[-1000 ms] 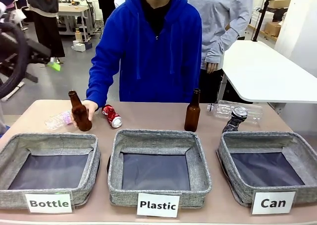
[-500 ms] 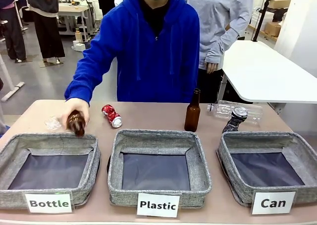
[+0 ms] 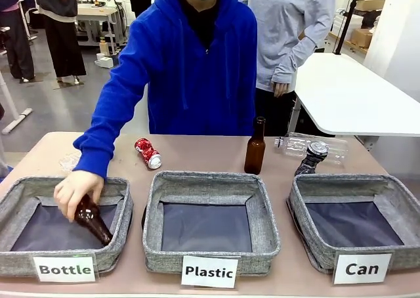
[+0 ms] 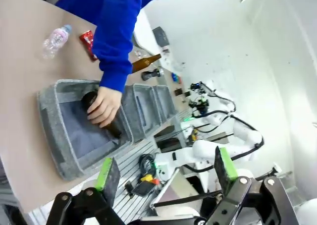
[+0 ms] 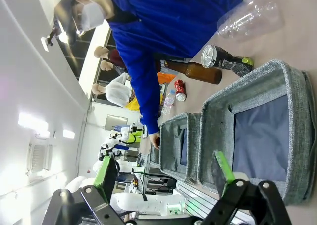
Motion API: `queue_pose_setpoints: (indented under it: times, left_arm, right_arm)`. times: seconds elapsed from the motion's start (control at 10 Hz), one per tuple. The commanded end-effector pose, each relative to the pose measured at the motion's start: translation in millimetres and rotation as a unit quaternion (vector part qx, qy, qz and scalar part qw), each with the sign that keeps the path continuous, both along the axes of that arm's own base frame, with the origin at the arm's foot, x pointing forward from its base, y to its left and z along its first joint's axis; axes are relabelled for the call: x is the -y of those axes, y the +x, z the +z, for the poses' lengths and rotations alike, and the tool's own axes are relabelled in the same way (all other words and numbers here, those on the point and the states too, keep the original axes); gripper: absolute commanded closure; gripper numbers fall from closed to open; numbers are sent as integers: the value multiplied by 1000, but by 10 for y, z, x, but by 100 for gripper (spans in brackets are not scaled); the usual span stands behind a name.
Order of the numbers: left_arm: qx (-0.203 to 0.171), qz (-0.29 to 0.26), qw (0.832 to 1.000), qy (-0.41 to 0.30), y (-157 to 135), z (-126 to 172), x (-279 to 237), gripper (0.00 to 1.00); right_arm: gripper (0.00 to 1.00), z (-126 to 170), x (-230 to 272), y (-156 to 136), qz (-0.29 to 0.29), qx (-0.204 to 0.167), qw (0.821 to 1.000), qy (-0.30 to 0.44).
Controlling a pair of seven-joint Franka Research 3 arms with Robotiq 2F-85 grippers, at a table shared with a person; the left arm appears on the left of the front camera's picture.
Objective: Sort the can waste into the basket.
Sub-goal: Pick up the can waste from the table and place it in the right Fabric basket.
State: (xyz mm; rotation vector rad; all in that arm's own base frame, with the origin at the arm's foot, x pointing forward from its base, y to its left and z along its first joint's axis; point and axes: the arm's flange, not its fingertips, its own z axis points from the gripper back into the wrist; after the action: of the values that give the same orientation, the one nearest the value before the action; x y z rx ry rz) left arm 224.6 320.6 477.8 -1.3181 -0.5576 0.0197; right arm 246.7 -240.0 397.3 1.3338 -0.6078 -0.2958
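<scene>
meanwhile, we hold our left gripper point(image 4: 165, 165) and right gripper point(image 5: 164, 169) with jaws spread, pinching nothing. the can basket point(image 5: 297, 116) lies empty ahead of the right jaws, a dark can point(image 5: 225, 60) beyond it, a red can point(image 5: 180, 90) farther off: both cans left to sort.

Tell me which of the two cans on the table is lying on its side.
The red crushed can, toward the robot's left. The dark can stands upright just behind the basket labelled Can.
</scene>
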Motion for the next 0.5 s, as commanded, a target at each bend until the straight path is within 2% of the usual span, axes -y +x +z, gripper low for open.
queue_pose_setpoints:
  times: [0.0, 0.4]
  left_arm:
    - [12, -38, 999, -28, 302, -104, -101, 0]
    - [-2, -57, 998, -18, 465, -95, 89, 0]
  right_arm:
    - [0, 31, 9, 23, -3, 13, 1000, 4]
    - [0, 31, 9, 23, -3, 13, 1000, 4]
